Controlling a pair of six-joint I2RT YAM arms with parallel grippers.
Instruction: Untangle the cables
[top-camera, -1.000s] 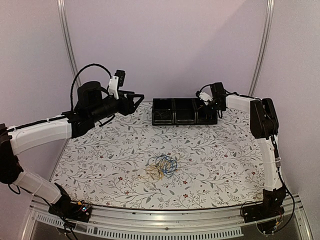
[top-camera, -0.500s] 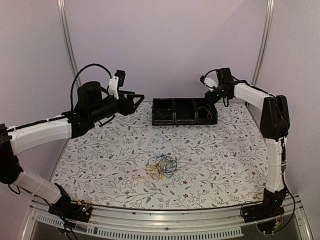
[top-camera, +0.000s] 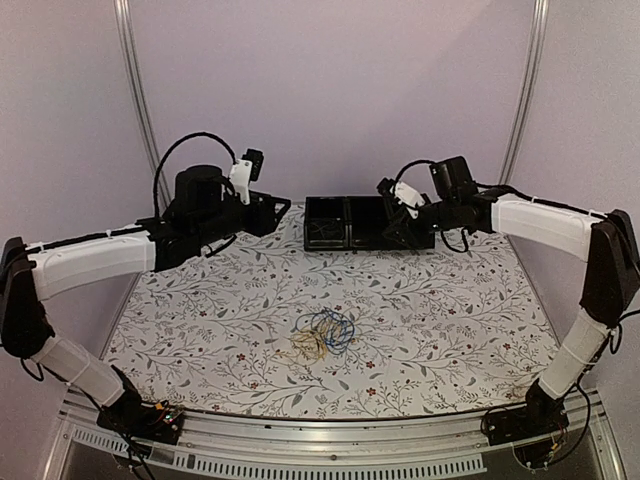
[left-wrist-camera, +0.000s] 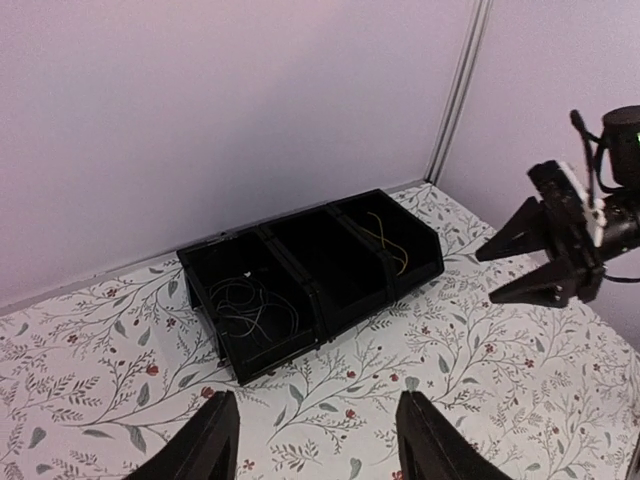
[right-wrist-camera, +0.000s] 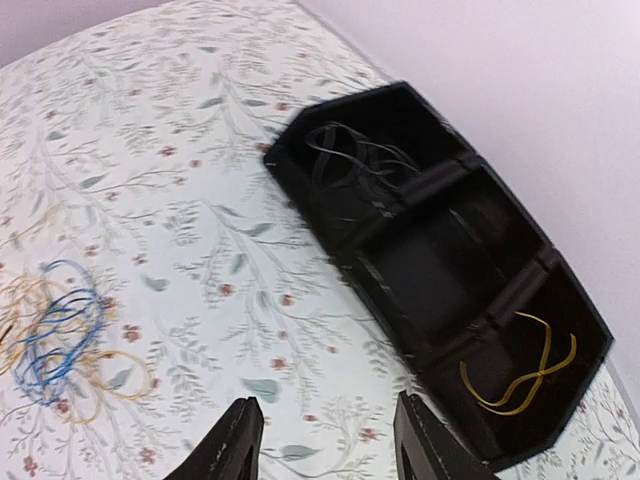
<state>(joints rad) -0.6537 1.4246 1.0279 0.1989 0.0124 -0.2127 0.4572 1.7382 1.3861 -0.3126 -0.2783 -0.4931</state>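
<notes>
A floral-printed surface (top-camera: 450, 320) is carrying everything. The left arm (top-camera: 90, 265) is reaching in from 9 o'clock and the right arm (top-camera: 540, 220) from 3 o'clock, both raised above the surface. A black tray (top-camera: 345, 243) with three compartments is sitting at 12 o'clock, near the back wall. The left pincer (top-camera: 280, 205) is hovering just off the tray's 9 o'clock end with its fingers spread wide and nothing between them. The right pincer (top-camera: 395, 215) is hanging over the tray's 3 o'clock end, likewise gaping wide and gripping nothing. The tangle of cables (top-camera: 322, 335) is lying near the middle of the surface, at 6 o'clock from the tray and well apart from both pincers, its blue loops bunching toward 2 o'clock and its yellow-orange ones toward 8 o'clock. One yellow-orange cable (right-wrist-camera: 520, 375) is lying alone in the tray's 3 o'clock compartment, and thin dark-and-whitish loops (left-wrist-camera: 245, 305) are resting in the 9 o'clock compartment.
</notes>
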